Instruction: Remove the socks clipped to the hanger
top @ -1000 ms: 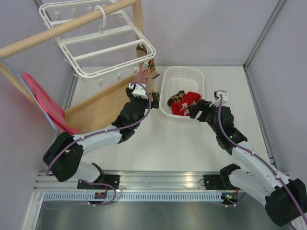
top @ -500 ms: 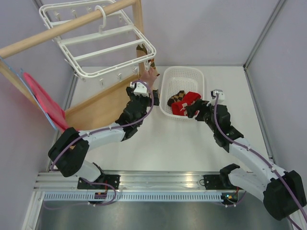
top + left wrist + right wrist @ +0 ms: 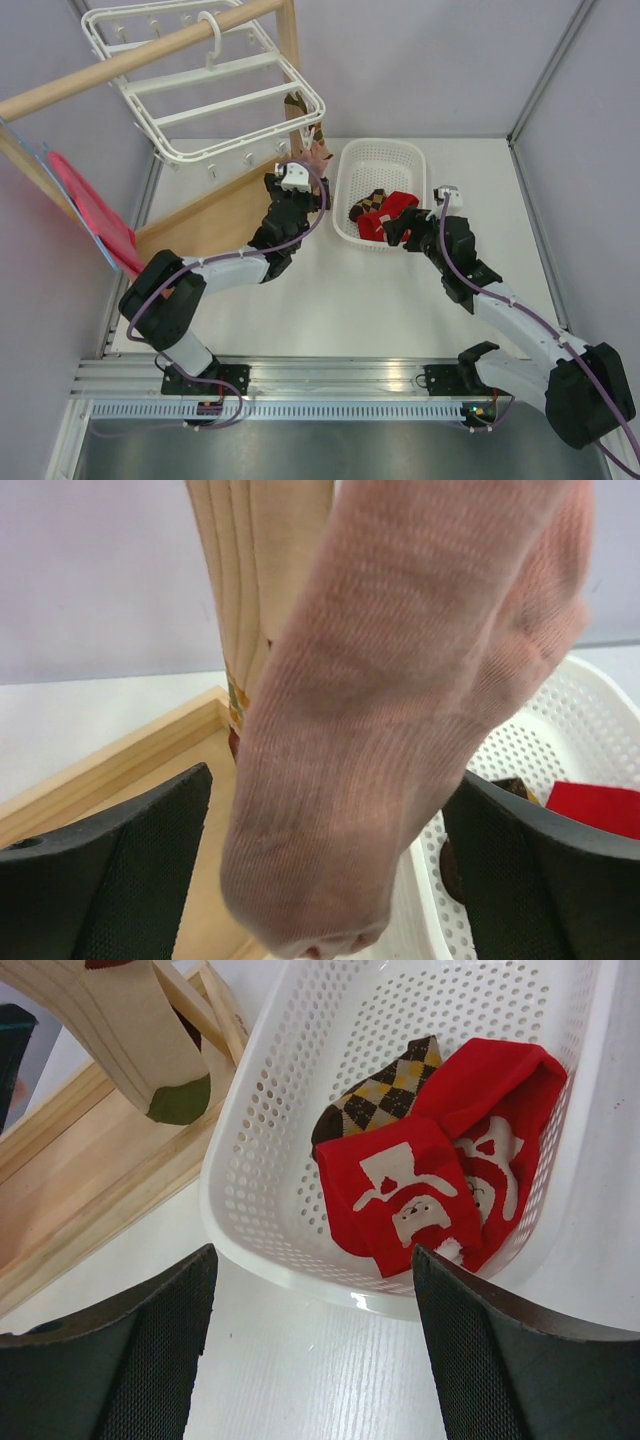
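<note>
Fingers [image 3: 110, 870] of the left gripper [image 3: 330, 800] stand wide open, holding nothing, with the soft pale pink sock [image 3: 400, 700] from the big white plastic hanger [image 3: 215, 90] hanging right between them, so next they need to squeeze shut and pull.

Red fabric socks with white marks [image 3: 400, 1190], 2; brown-and-cream diamond-checkered sock [image 3: 385, 1095], 1; pale pink ribbed sock [image 3: 400, 710], 1; cream green-toed sock [image 3: 120, 1020], 1; white plastic mesh basket [image 3: 300, 1090], 1; white plastic drying hanger [image 3: 225, 103], 1

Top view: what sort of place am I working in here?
Probably a lab test cell staged as a laundry corner: bare panel walls, a hanger on a wooden rack, socks in a basket.
</note>
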